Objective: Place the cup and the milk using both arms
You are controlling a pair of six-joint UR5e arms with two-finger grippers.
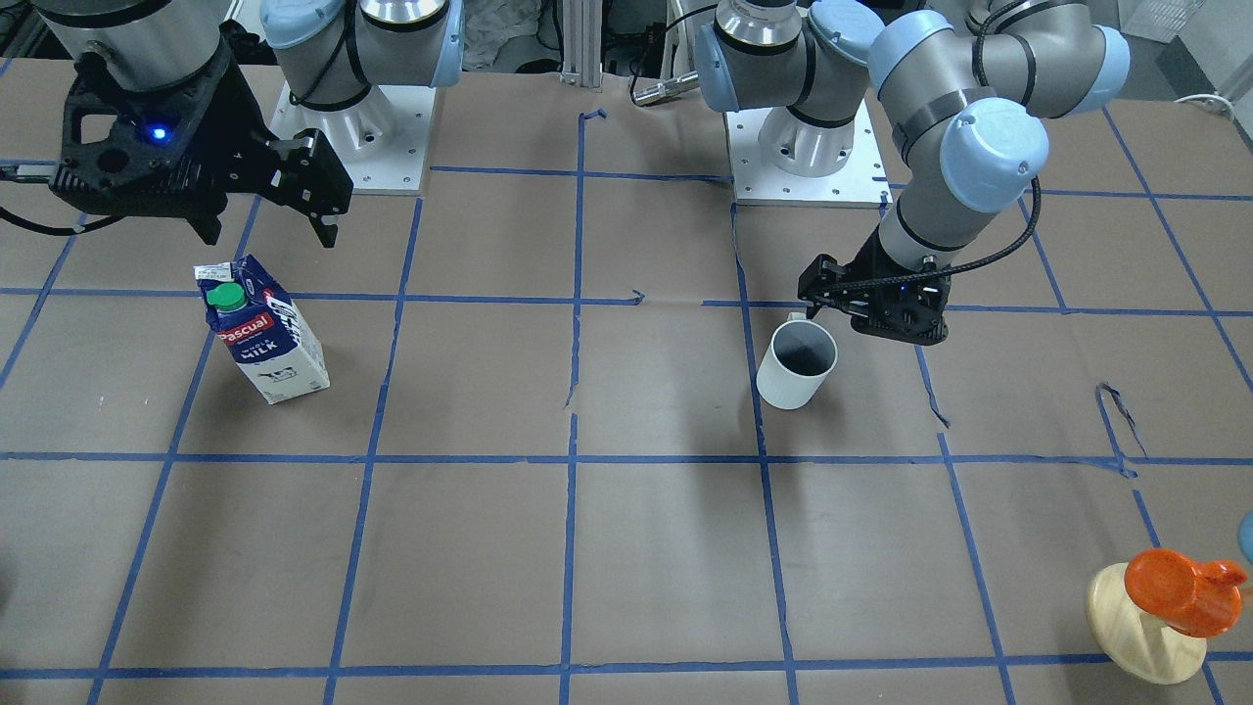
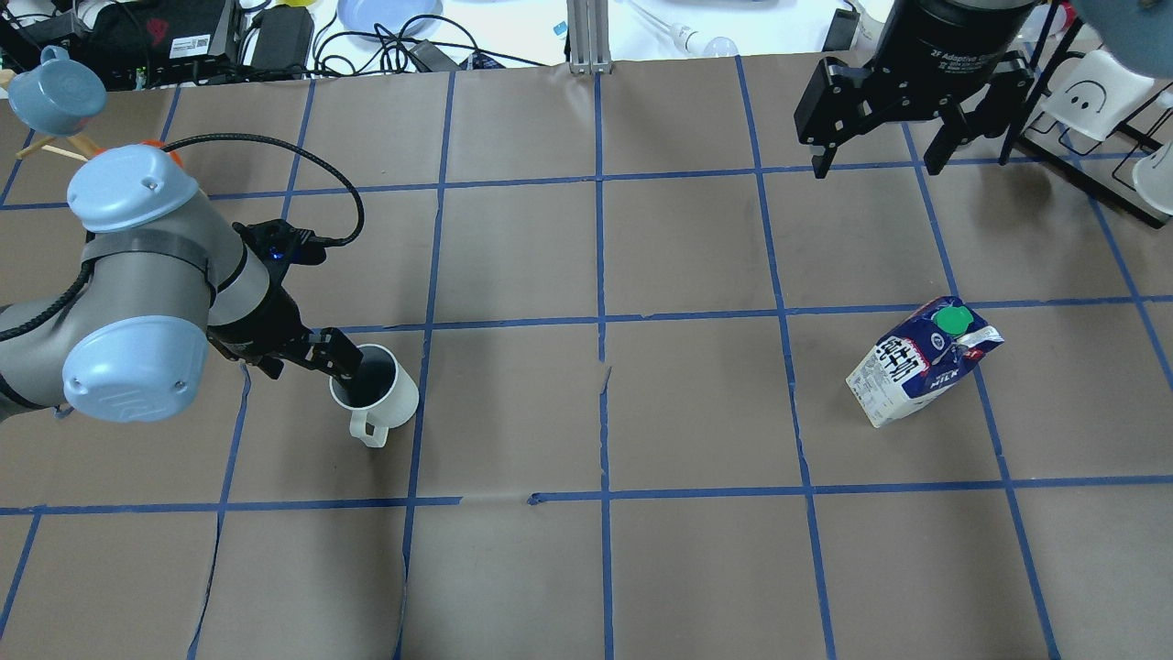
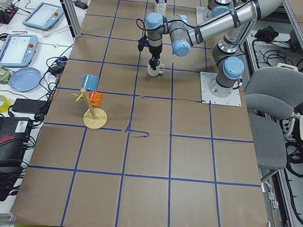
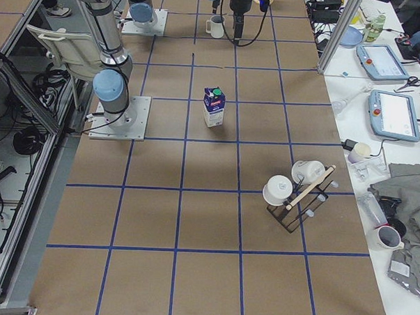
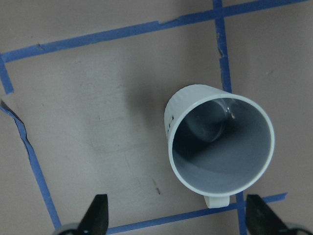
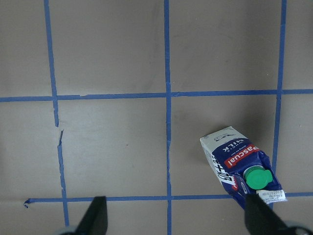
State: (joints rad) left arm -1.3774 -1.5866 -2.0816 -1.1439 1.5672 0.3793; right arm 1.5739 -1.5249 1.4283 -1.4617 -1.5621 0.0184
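Observation:
The white cup (image 2: pixel 376 394) stands upright on the left part of the table, its handle turned toward the robot; it also shows in the front view (image 1: pixel 798 367) and the left wrist view (image 5: pixel 220 147). My left gripper (image 2: pixel 312 362) is open and empty, above the cup, with one finger (image 2: pixel 351 360) over its rim. The milk (image 2: pixel 921 362) stands upright on the right part, with its green cap on top, and also shows in the front view (image 1: pixel 264 333) and the right wrist view (image 6: pixel 239 169). My right gripper (image 2: pixel 880 156) is open and empty, high above the table, beyond the milk.
A wooden stand with an orange cup (image 1: pixel 1180 587) and a blue cup (image 2: pixel 60 87) is at the far left corner. A black rack with white cups (image 2: pixel 1095 87) is at the far right. The arm bases (image 1: pixel 352 137) sit at the robot's edge.

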